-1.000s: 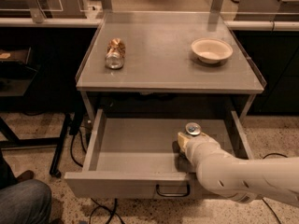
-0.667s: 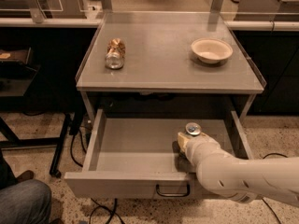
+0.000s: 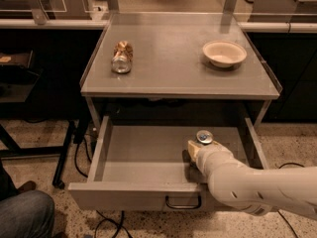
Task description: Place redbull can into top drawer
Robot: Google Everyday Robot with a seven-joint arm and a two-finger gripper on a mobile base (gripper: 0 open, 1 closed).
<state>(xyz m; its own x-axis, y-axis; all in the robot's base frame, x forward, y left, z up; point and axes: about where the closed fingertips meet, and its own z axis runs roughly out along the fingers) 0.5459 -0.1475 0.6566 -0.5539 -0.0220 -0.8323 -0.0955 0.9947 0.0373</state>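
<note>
At the far left a knee in blue jeans (image 3: 25, 213) shows by the floor; no part of my job. On the flat grey metal table top (image 3: 173, 73) a short gold-brown can (image 3: 122, 57) lies on its side near the left edge; I leave that one alone.

Below it the wide shallow grey metal top drawer (image 3: 143, 157) stands pulled fully out, its small dark curved handle (image 3: 183, 202) at the centre of the front panel; the opening is done. Inside it, toward the right rear, the tall slim redbull can (image 3: 204, 136) stands upright; only its silver top shows, just past my wrist, so the can is within the drawer's walls and, I judge, at or near the floor.

My claw (image 3: 197, 147) is down in the drawer, right against that can; whether it is clamped on the can or loose I cannot tell. What is left, I judge, is to lift clear.

Further right a pale round bowl (image 3: 224, 52) sits on the table top. My thick white arm (image 3: 257, 182) reaches in from the lower right over the drawer's front, angled down and leftward.
</note>
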